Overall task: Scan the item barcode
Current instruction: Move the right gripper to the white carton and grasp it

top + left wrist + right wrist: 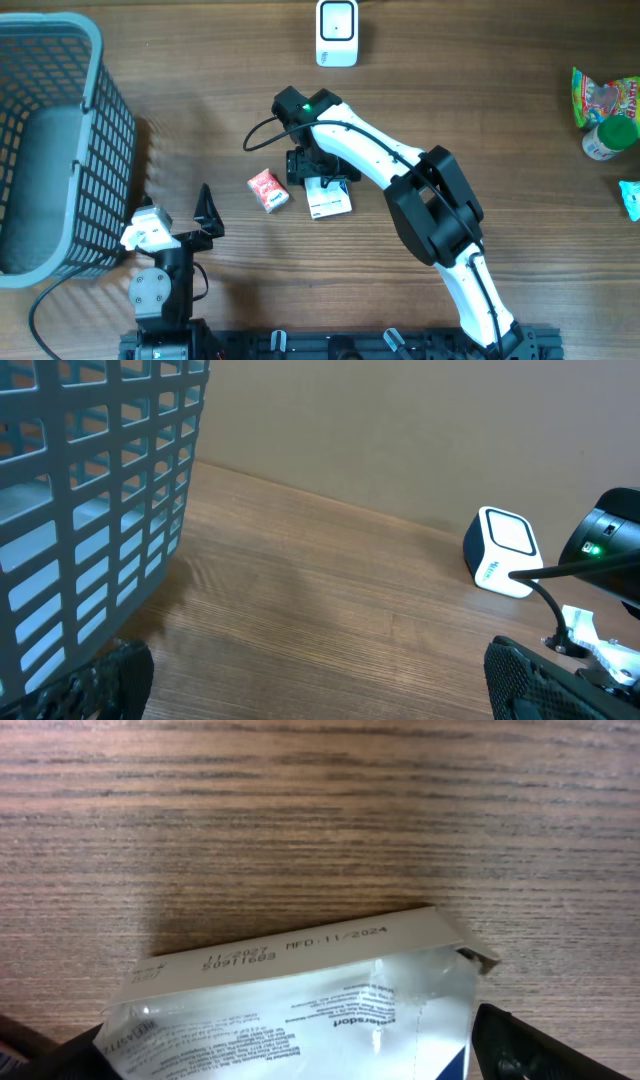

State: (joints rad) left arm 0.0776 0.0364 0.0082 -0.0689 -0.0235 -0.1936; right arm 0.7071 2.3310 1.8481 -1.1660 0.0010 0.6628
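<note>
Carton (300, 1005): glossy white, flat end face, lower part cut off; right pincer (290, 1050) spread wide astride it. Left pincer (322, 685) spread, empty.

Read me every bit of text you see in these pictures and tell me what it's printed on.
"11/2027 MFD:11/2024": end face of the white carton.
"50911683", roughly: just below it.
The carton's fine print, the logo on the scanner, the red packet and the green bag: too small or blurred to read.
</note>
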